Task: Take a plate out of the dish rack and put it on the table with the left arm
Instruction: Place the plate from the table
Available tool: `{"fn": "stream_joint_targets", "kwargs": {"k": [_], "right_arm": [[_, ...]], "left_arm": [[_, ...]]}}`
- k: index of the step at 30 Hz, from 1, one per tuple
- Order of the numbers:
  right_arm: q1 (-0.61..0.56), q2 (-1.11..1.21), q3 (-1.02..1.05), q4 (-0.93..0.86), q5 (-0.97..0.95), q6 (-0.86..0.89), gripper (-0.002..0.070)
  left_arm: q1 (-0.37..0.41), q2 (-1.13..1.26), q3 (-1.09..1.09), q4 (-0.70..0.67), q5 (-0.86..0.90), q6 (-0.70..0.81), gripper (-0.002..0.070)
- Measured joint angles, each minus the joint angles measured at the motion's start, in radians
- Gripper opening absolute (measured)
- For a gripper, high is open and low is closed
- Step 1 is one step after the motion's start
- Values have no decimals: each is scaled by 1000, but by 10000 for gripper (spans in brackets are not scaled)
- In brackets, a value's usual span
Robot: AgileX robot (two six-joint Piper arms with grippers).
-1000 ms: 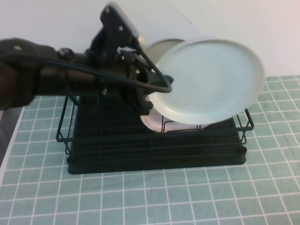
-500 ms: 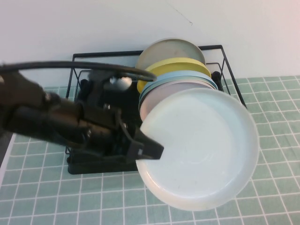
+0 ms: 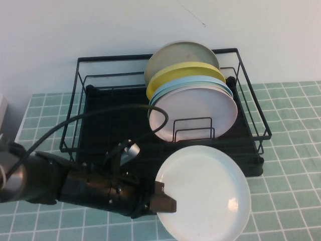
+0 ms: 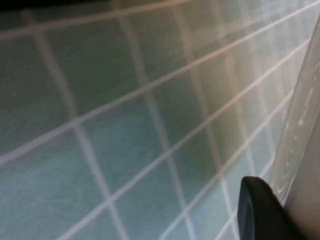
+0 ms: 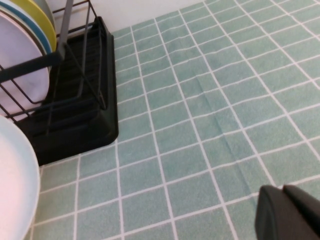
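While the left gripper (image 3: 163,203) pinches the near-left rim of the plate (image 3: 203,193), the plate sits low and tilted up over the table (image 3: 286,201), just in front of the dish rack (image 3: 120,125); can't tell if it touches the tiles. Left arm (image 3: 60,181) reaches in low from the near left. Right gripper (image 5: 287,212): only a dark edge in its wrist view, closed and empty. Farther back, the rack holds pink (image 3: 193,108), light blue (image 3: 193,83), yellow (image 3: 183,70) and grey (image 3: 178,52) plates upright.
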Motion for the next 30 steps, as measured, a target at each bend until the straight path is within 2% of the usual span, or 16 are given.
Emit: {"fn": "stream_joint_targets", "kwargs": {"k": [7,16,18,23,24,26,30], "right_arm": [[0,0,0,0,0,0,-1],[0,0,0,0,0,0,-1],[0,0,0,0,0,0,-1],[0,0,0,0,0,0,-1],[0,0,0,0,0,0,-1],[0,0,0,0,0,0,-1],[0,0,0,0,0,0,-1]], "left_arm": [[0,132,0,-18,30,6,97],[0,139,0,-1,34,6,101],[0,137,0,5,22,6,148],[5,115,0,26,-6,-8,438],[11,105,0,34,-7,-12,470],[32,84,0,50,-9,-22,511],[97,31,0,97,-13,-47,502]]}}
